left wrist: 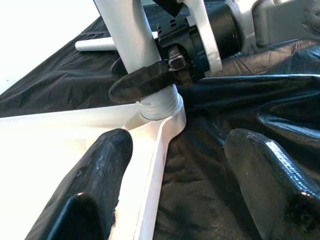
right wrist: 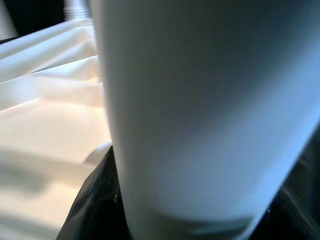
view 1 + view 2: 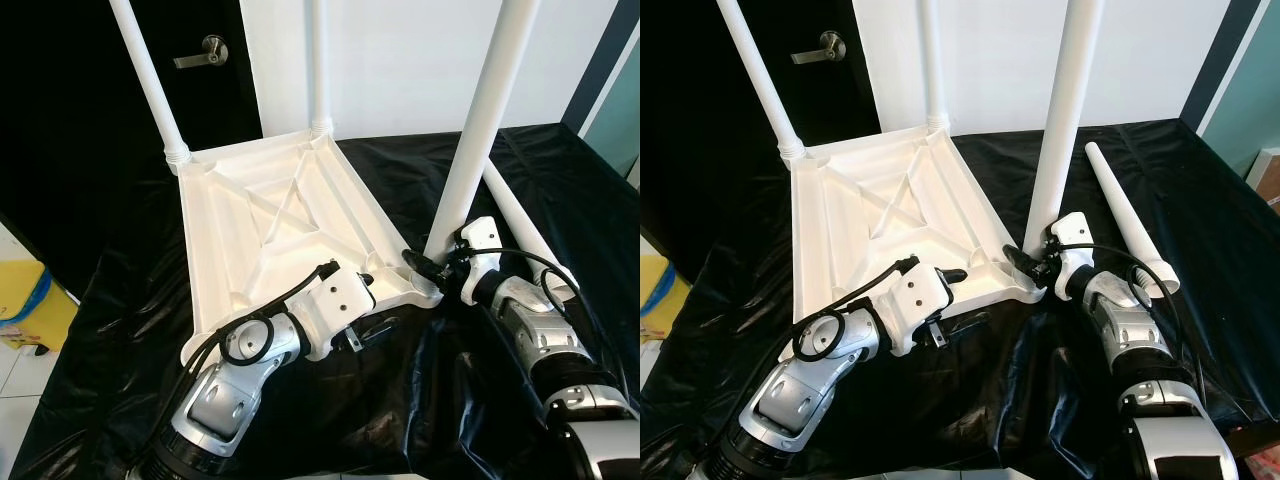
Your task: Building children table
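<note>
3 legs (image 3: 487,118) upright in tabletop (image 3: 290,215); right pincer (image 3: 1025,262) clasps near one.

Black plastic sheet (image 3: 520,180) covers the work surface. Behind it: white wall (image 3: 400,60), black door (image 3: 90,120) with silver lever handle (image 3: 203,52). Pale tiled floor (image 3: 20,400) at left, bright even light.
</note>
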`<state>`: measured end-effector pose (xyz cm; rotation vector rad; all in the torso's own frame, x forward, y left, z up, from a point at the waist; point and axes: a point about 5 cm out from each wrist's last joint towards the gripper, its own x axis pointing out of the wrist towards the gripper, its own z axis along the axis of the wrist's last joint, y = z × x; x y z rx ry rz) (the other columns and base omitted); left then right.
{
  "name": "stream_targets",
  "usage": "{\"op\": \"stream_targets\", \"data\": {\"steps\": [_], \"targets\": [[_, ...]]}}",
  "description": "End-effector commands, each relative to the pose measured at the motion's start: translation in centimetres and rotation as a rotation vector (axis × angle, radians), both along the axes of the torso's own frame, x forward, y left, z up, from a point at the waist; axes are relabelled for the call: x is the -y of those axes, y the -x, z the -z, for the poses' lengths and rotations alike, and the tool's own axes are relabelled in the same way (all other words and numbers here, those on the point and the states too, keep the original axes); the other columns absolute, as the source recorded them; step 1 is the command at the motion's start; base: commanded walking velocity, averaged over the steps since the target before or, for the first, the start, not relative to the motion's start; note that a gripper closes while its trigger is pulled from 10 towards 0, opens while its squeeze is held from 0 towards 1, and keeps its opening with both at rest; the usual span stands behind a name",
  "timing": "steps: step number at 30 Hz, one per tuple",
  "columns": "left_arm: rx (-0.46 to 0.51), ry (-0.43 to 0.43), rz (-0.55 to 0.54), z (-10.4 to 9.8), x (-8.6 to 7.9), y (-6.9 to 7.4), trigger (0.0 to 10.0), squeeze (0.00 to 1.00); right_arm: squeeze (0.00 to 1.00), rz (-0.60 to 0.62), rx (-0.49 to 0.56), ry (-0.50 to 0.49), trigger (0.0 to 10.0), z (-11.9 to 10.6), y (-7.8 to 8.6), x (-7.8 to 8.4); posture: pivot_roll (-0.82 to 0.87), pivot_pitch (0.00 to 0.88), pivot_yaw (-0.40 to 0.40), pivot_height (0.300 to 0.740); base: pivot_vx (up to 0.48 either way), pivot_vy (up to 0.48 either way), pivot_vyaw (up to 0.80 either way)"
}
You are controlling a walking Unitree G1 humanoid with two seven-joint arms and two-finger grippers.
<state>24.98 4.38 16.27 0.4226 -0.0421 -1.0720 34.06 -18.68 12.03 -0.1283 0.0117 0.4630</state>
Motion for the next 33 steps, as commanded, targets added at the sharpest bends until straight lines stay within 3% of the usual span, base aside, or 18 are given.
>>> {"op": "stream_targets", "data": {"steps": [1,3,4,5,8,10,12,28,29,33], "targets": [[0.01,-0.003,-0.051,0.5,-0.1,-0.2,10.0,0.0,0.0,0.135,-0.089,0.017,10.0,1.9,0.7,0.5,-0.05,0.0,-0.004,0.74,0.0,0.0,0.0],[0.009,-0.001,-0.061,0.6,-0.2,-0.3,10.0,0.0,0.0,0.31,-0.103,-0.038,10.0,2.6,1.5,-1.1,-0.05,0.0,-0.007,0.74,0.0,0.0,0.0],[0.009,-0.001,-0.061,0.6,-0.2,-0.3,10.0,0.0,0.0,0.31,-0.103,-0.038,10.0,2.6,1.5,-1.1,-0.05,0.0,-0.007,0.74,0.0,0.0,0.0],[0.009,-0.001,-0.066,0.7,-0.2,-0.3,10.0,0.0,0.0,0.408,-0.11,-0.063,10.0,2.9,2.0,-1.9,-0.05,0.0,-0.008,0.74,0.0,0.0,0.0],[0.008,0.001,-0.074,0.7,-0.3,-0.4,10.0,0.0,0.0,0.5,-0.12,-0.106,10.0,3.2,2.4,-3.0,-0.05,0.0,-0.001,0.74,0.0,0.0,0.0],[0.011,0.001,-0.086,0.7,-0.4,-0.5,10.0,0.0,0.0,0.559,-0.133,-0.16,10.0,3.5,2.9,-5.0,-0.05,0.0,0.002,0.74,0.0,0.0,0.0],[0.015,0.002,-0.093,0.7,-0.4,-0.6,10.0,0.0,0.0,0.536,-0.137,-0.177,10.0,3.5,2.9,-5.8,-0.06,0.0,0.006,0.74,0.0,0.0,0.0],[0.069,0.007,-0.171,0.3,-0.5,-1.4,10.0,0.0,0.0,0.516,-0.094,-0.191,10.0,1.7,3.3,-6.9,-0.05,0.004,-0.002,0.74,0.0,0.0,0.0],[0.072,0.01,-0.176,0.3,-0.6,-1.4,10.0,0.0,1.0,0.506,-0.067,-0.177,10.0,1.4,3.5,-6.6,-0.05,0.004,-0.003,0.74,0.0,0.0,0.0],[0.073,0.021,-0.181,0.4,-0.6,-1.3,10.0,0.0,1.0,0.43,0.005,-0.167,10.0,0.5,3.9,-5.8,-0.06,0.017,-0.005,0.74,0.0,0.0,0.0]]}}
